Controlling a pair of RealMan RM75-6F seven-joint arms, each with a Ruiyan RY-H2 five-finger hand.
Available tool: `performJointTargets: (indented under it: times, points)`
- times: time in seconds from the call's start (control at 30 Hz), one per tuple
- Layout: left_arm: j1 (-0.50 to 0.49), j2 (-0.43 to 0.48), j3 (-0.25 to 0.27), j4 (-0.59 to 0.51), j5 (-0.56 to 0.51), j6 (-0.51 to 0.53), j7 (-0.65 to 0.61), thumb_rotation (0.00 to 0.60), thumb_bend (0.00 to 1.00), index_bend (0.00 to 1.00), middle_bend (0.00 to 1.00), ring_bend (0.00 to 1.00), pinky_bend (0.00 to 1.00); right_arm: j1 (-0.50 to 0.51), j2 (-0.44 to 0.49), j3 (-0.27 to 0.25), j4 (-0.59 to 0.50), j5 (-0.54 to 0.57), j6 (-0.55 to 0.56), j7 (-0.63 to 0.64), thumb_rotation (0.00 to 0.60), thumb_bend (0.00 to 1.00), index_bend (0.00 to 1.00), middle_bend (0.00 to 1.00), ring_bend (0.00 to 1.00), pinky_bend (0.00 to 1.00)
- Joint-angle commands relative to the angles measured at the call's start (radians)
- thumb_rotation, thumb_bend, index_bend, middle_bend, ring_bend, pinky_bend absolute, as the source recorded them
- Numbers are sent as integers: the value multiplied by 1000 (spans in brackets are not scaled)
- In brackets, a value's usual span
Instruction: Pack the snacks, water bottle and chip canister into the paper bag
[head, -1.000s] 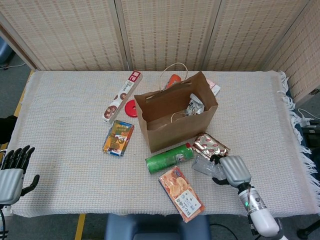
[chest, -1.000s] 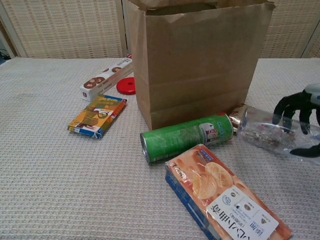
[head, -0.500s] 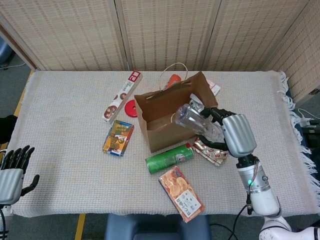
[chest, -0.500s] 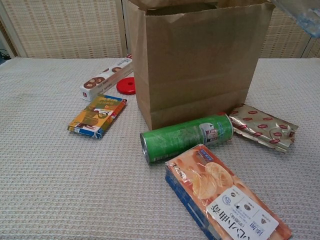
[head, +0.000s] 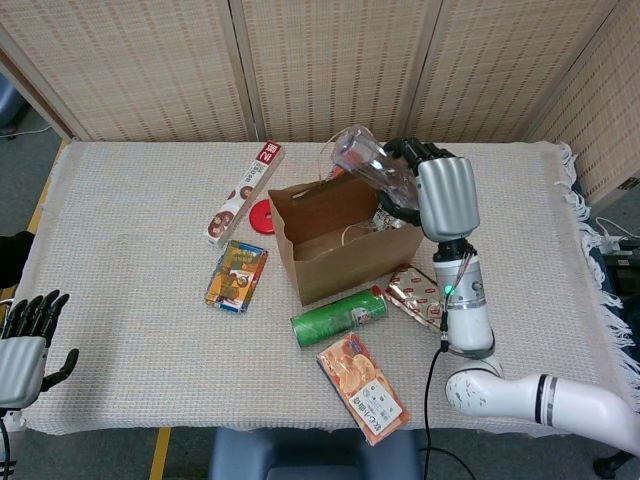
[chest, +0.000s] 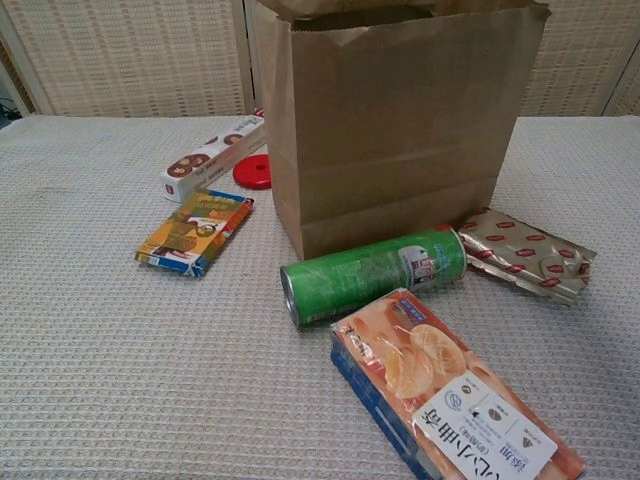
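One water bottle (head: 366, 163) is gripped by the right hand (head: 430, 190), tilted above one paper bag (head: 345, 238), long axis up-left; left hand (head: 25, 345) fingers are spread, empty.

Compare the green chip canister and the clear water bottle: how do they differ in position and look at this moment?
The green chip canister lies on its side on the table cloth, untouched; the water bottle is held tilted above the paper bag by the right hand. The canister is opaque green, the bottle transparent. Both are cylindrical.

Right robot hand (head: 440, 195) raised, fingers curled in a grasp; left robot hand (head: 25, 345) open, low.
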Motion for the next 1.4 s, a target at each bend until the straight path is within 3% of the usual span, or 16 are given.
performJointTargets:
  times: [0.03,0.37,0.73,0.9,1.0,1.1,1.2,1.4]
  points:
    - [-1,0,0,0,-1,-1,-2,600,374,0,0,0,0,85,-102,33,158,43,-6,5,600,342,685,588,615,670]
    - [-1,2,0,0,-1,-3,-7,600,375,0,0,0,0,137,-205,-32,374,-27,-38,81,600,342,669,588,593,650]
    - [-1,4,0,-5,-5,-6,-11,600,374,0,0,0,0,225,-307,61,464,15,-14,115,600,342,671,588,593,649]
    - [-3,8,1,-3,-2,-9,-22,600,375,0,0,0,0,240,-327,45,507,43,-54,94,600,342,655,588,572,635]
    - [-5,10,1,-2,-3,-15,-27,600,374,0,0,0,0,224,-327,10,497,77,-104,73,600,342,572,577,484,537]
    - [-5,12,2,-1,-1,-15,-30,600,373,0,0,0,0,208,-321,-9,469,102,-123,52,600,267,306,411,306,397]
    - [-5,11,2,-1,0,-13,-28,600,373,0,0,0,0,194,-306,-7,428,116,-130,60,600,168,105,289,188,325]
    - [-4,9,1,-3,-3,-11,-17,600,373,0,0,0,0,151,-230,6,290,114,-103,58,600,128,61,248,148,260]
